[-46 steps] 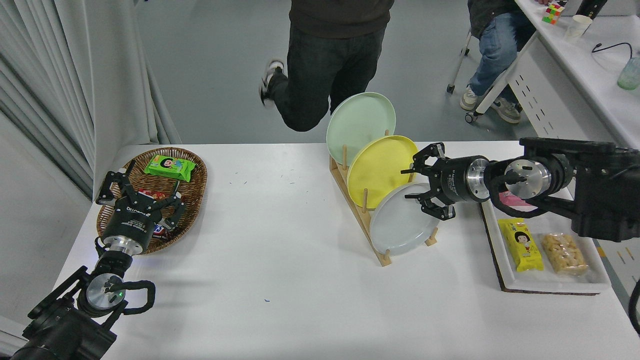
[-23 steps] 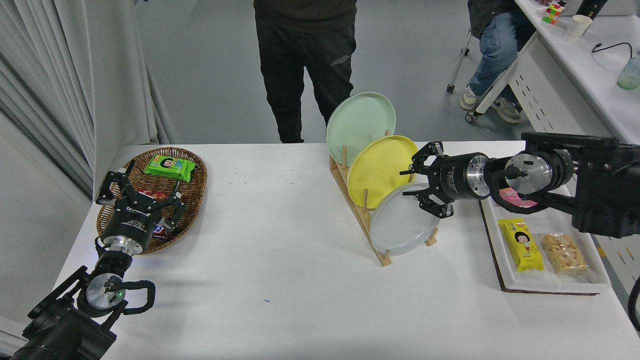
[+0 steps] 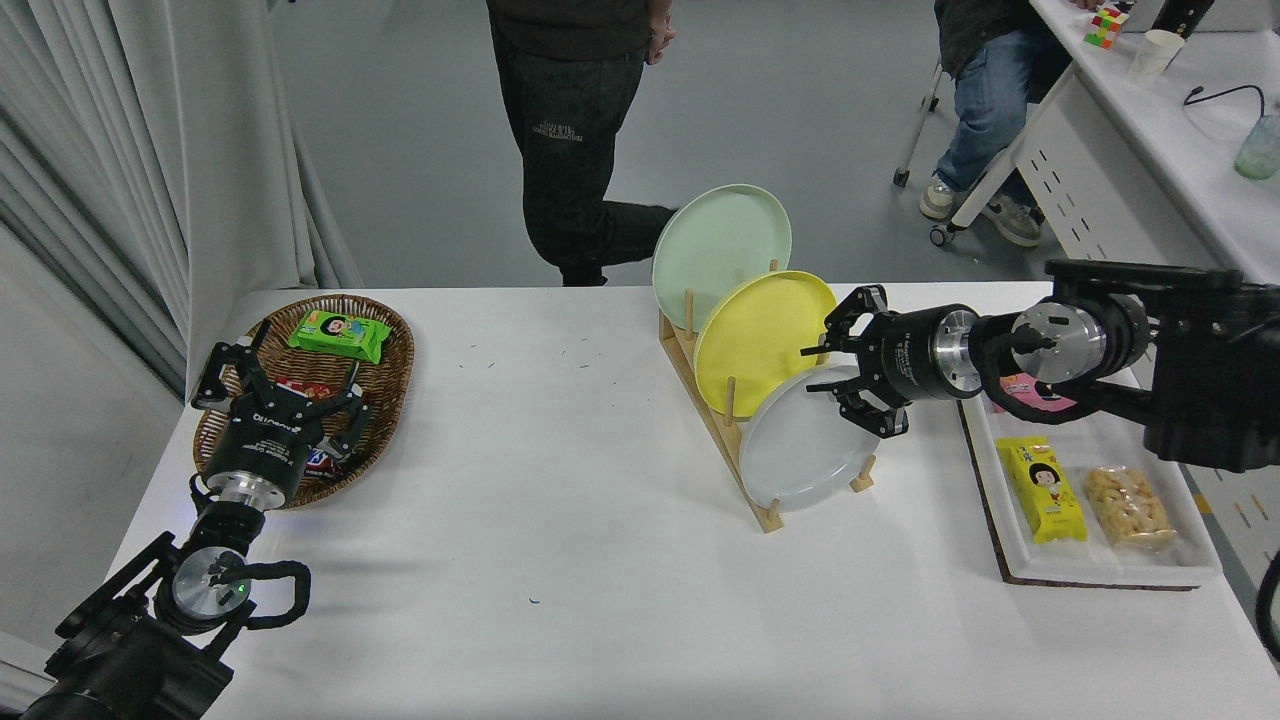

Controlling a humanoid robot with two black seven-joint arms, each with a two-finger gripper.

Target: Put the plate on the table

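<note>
Head view: plate (image 3: 800, 455), pale grey, stands on edge in nearest slot of wooden rack (image 3: 722, 428), face tilted toward camera-left; upper right rim hidden behind right gripper (image 3: 850, 375), fingers partly closed at that rim, contact unclear. Yellow plate (image 3: 755, 335) and mint-green plate (image 3: 715, 245) fill slots behind. White tray (image 3: 1010, 545) holds snack packets. Left gripper (image 3: 275, 385), parked over wicker basket (image 3: 385, 400), open. Table (image 3: 560, 560) white.

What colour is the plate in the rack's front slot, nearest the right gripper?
Pale grey plate, seen in the head view.
</note>
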